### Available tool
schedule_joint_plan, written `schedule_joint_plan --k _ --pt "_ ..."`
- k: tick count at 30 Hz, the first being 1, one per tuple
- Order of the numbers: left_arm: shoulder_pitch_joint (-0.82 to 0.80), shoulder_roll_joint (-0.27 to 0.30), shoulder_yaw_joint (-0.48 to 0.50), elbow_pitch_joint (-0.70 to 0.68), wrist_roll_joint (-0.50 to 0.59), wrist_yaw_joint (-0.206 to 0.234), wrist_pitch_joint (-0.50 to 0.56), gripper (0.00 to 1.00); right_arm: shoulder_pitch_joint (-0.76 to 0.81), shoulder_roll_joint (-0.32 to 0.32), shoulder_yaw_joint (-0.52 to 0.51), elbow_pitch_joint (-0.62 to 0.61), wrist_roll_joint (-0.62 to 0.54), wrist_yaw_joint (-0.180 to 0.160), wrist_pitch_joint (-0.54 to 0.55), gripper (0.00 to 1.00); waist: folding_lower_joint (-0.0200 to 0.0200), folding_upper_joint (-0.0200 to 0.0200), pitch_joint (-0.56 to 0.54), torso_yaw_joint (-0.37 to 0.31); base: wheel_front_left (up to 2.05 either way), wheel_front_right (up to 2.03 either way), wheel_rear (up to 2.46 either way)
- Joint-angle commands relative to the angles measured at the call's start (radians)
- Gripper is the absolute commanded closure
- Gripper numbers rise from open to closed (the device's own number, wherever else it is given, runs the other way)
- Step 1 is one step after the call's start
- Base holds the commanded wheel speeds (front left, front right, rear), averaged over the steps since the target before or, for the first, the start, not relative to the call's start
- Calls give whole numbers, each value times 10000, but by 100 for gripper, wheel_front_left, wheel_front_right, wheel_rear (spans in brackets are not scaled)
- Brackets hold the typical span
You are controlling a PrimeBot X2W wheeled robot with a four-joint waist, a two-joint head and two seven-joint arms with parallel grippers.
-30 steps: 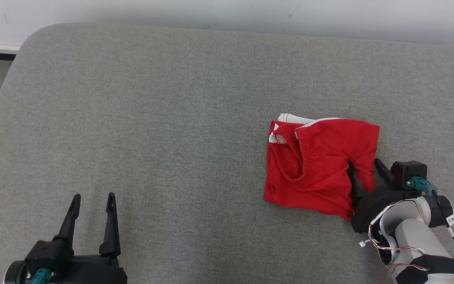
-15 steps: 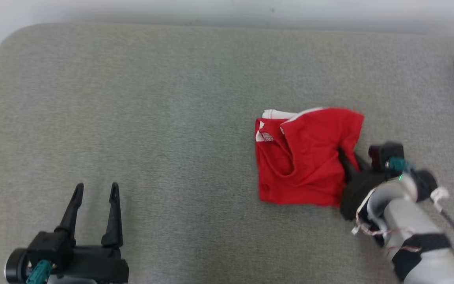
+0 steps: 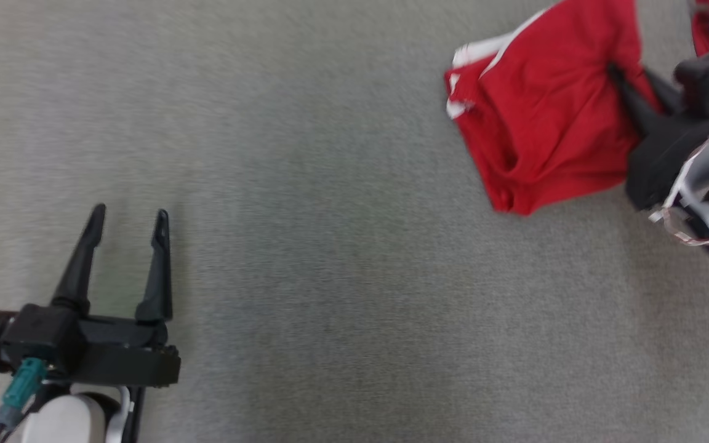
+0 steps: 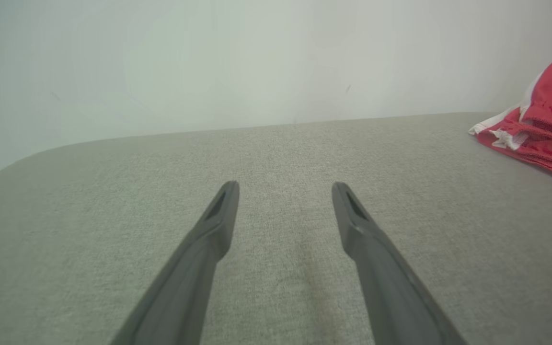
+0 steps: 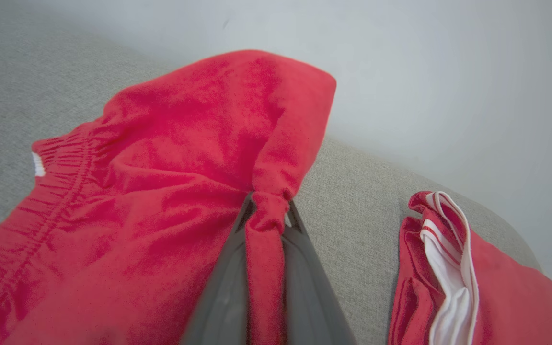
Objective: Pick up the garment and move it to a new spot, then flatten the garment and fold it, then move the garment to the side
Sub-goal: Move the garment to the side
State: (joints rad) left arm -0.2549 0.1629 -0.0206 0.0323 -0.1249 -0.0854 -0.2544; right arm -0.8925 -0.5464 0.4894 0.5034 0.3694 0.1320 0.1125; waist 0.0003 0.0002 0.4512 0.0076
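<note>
On grey padded surface, toward its right: red garment bunched, seemingly part-raised. Second red garment just beside, apart. Risk: narrow pinch slips if bulk drags on surface; swing could catch neighbour. One fold clamped between my right gripper fingers, bulk spreading to my left. My left gripper spread wide, empty, well apart from garment.

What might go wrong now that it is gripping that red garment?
1. The right gripper pinches only a small bunch of the garment, so the cloth might slip out when moved.
2. A second garment lies close beside it; the held one may brush or drag it.
3. The left gripper is open and far off, so the cloth, held at one spot, may land crumpled.
</note>
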Motion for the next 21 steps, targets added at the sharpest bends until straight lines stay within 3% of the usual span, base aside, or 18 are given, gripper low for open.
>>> schedule_joint_plan --k 1,6,12,21 --pt "-166 138 38 -141 20 2 76 0 -168 -176 -26 -168 108 -34 77 100 -3 -2 1113 -1052 0 0 0" --pt "-183 567 154 -946 108 0 399 0 -648 -951 -152 -735 525 -34 417 100 -3 -2 1748 -1668 0 0 0" --pt "170 1021 333 -2115 184 31 977 0 -1273 -1667 -416 -497 633 -34 500 100 -3 -2 2249 -2196 0 0 0" --pt "405 1362 157 -3306 258 -72 1660 0 -2529 -2521 -211 237 445 -34 299 100 -3 -2 2602 -2454 0 0 0"
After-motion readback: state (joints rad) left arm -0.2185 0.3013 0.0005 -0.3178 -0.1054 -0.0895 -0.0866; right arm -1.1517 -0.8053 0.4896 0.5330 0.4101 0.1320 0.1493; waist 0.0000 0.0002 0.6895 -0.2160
